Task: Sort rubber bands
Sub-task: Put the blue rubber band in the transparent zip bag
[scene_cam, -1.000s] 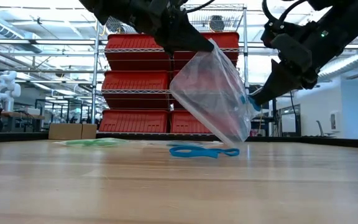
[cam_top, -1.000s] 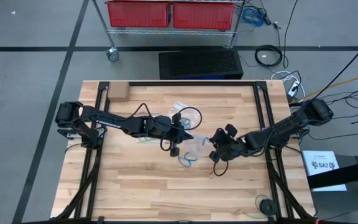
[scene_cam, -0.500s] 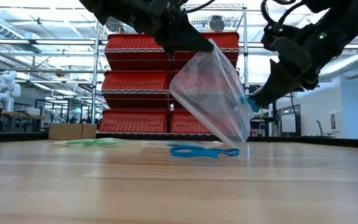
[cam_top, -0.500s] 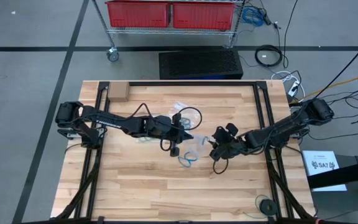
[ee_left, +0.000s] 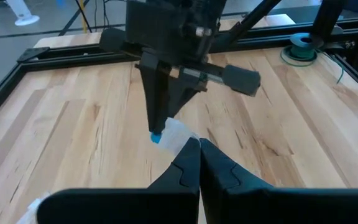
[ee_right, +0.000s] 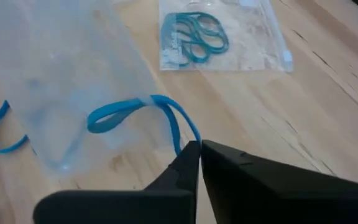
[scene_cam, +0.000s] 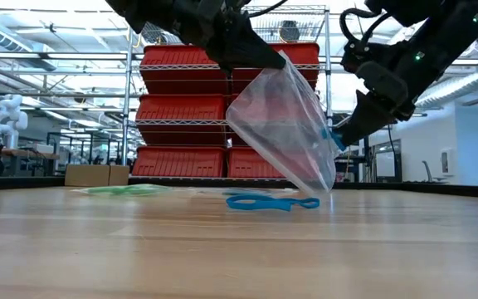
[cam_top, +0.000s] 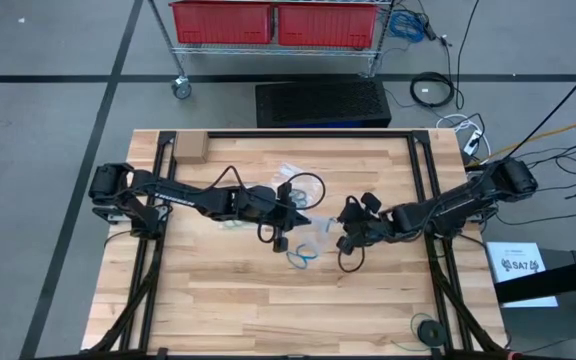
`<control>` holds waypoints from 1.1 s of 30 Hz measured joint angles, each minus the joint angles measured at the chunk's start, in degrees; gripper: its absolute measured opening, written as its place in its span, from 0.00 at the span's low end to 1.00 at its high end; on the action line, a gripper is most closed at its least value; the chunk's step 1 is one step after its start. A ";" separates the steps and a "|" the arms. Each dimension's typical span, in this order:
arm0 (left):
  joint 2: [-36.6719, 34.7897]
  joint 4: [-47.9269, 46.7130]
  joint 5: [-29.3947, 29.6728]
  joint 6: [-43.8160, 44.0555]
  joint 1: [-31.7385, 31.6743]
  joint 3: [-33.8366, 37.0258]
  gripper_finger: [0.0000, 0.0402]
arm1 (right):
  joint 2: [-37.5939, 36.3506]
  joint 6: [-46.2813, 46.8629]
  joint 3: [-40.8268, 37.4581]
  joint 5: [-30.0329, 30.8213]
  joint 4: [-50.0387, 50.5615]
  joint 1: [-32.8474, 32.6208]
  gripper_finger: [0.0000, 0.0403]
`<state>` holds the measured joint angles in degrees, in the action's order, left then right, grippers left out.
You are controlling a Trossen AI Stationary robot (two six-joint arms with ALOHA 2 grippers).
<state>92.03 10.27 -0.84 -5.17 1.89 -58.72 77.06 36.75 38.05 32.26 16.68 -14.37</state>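
Observation:
My left gripper [scene_cam: 277, 60] is shut on a clear plastic bag [scene_cam: 289, 124], which hangs above the table's middle. My right gripper [scene_cam: 338, 136] is at the bag's side, shut on a bright blue rubber band [ee_right: 135, 112]. The band's far loop shows through the bag's clear film [ee_right: 73, 74]. More blue bands [scene_cam: 272, 202] lie flat on the wood under the bag, also seen in the high view [cam_top: 300, 258]. Green bands [scene_cam: 127, 190] lie farther left. Another flat bag holding teal bands [ee_right: 194, 34] rests on the table. My left gripper pinches the bag's upper edge [ee_left: 178, 132] between its two fingers, coming in slanting from the table's left and above. The bag hangs tilted below the fingers, its lower corner [scene_cam: 320, 189] close over the table. My right gripper pinches one end of the blue band [ee_right: 188, 134] at its fingertips, slanting down from the table's right. The band is lifted clear and stretches from the fingers to the bag's side edge [ee_right: 149, 99].
A small cardboard box [cam_top: 189, 149] sits at the far left corner. A tape roll [cam_top: 428, 329] lies near the right front edge. Black frame rails [cam_top: 423, 170] border the table. Bare wood [cam_top: 218, 300] spreads across the near half.
My right gripper has barely moved, dipping a little. Its fingertips stay at the bag's side with the blue band. The bag and my left gripper have kept still.

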 joint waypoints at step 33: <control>0.00 1.29 -0.85 -0.07 -0.04 0.00 0.00 | -0.29 -18.20 11.18 -6.29 -7.63 -3.74 0.02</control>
<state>92.03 11.56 -1.69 -5.24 1.85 -58.72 76.77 18.55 49.23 25.97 9.05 -18.11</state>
